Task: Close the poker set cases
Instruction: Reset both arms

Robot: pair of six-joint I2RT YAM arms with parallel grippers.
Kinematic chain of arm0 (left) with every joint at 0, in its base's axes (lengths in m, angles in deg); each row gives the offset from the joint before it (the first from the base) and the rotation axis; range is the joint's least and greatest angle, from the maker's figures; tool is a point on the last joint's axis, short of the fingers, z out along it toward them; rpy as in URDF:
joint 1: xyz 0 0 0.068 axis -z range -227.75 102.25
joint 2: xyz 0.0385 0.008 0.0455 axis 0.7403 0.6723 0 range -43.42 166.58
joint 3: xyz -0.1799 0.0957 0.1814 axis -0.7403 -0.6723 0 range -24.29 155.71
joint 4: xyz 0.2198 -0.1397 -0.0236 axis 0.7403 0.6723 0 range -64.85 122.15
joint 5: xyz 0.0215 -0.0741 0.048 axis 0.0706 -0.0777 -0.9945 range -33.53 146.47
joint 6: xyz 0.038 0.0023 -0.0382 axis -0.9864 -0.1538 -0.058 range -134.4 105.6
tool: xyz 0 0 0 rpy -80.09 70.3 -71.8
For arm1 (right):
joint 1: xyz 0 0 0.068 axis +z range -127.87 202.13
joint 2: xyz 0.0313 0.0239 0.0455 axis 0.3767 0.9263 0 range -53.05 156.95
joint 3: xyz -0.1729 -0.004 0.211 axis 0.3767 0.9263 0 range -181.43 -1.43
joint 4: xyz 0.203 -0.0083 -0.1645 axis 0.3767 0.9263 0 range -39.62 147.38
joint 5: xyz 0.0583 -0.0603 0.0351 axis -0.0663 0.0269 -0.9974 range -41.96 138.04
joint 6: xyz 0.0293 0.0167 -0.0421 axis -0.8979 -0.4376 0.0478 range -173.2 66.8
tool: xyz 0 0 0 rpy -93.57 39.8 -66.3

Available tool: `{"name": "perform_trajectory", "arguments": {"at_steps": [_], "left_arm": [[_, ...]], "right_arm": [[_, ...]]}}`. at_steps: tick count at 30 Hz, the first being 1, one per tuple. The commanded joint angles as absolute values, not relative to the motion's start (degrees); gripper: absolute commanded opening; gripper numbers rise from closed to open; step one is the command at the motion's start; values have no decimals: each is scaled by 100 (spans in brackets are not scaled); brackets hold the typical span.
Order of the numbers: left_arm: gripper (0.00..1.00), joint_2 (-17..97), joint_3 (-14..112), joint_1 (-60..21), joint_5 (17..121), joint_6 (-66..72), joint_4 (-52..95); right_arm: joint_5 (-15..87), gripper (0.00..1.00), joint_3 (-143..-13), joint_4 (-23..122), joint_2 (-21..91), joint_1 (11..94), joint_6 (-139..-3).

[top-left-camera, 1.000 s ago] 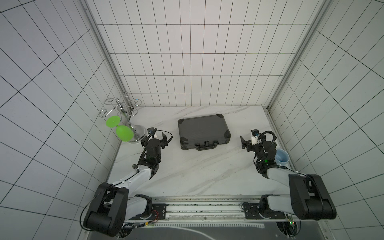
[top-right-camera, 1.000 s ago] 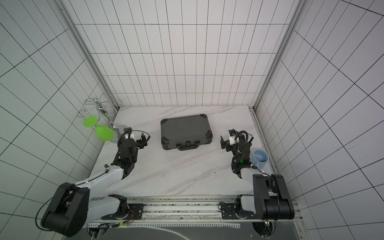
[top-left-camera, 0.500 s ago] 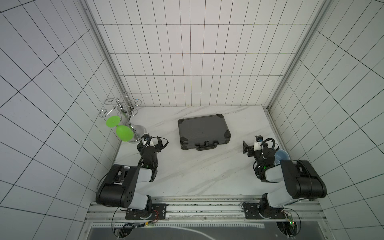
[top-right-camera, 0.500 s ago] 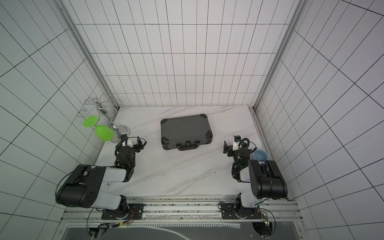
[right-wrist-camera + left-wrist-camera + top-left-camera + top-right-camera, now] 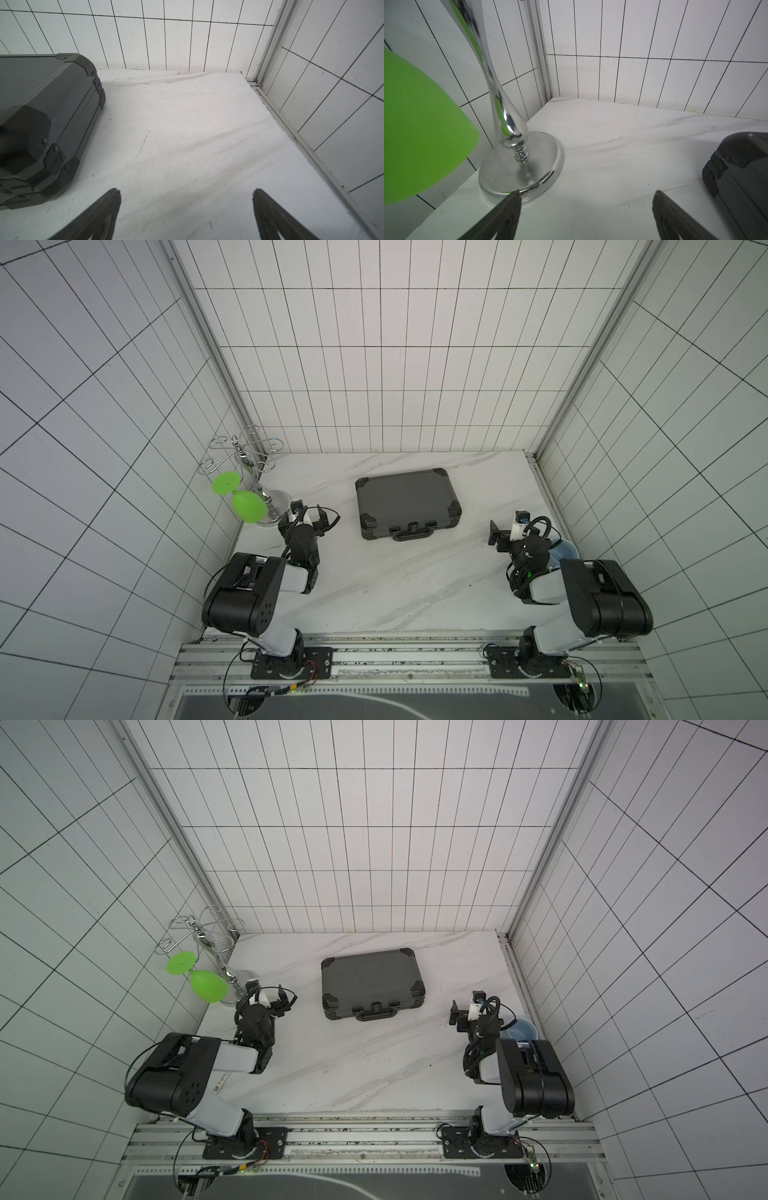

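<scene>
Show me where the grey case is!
In both top views the grey case lies shut in the middle of the white table, between the left gripper and the right gripper, touching neither.

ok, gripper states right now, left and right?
Left gripper: open, holding nothing.
Right gripper: open, holding nothing.

- We record the poker set case point(image 5: 409, 502) lying flat mid-table point(image 5: 415, 585), handle towards the arms.
- Left of it, by the wall: stemware rack point(image 5: 272, 510), wine glass point(image 5: 248, 507) hanging from it.
- Left gripper point(image 5: 308, 511) between rack and case; right gripper point(image 5: 507, 522) right of the case.
- Cup point(image 5: 565, 549) against the right wall.
</scene>
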State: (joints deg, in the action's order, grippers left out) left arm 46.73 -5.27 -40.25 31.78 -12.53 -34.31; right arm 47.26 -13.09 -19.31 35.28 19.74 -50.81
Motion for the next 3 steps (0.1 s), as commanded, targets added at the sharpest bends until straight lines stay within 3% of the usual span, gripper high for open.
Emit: {"name": "perform_trajectory", "arguments": {"at_steps": [1,3], "left_arm": [[98,4644,-453,-4002,3080,-1283,-3302],[97,4583,-408,-4002,3072,-1252,-3093]], "right_arm": [[4804,99,-1663,-2054,3563,1934,-5206],[4804,99,-1659,-2055,3562,1932,-5215]]}}
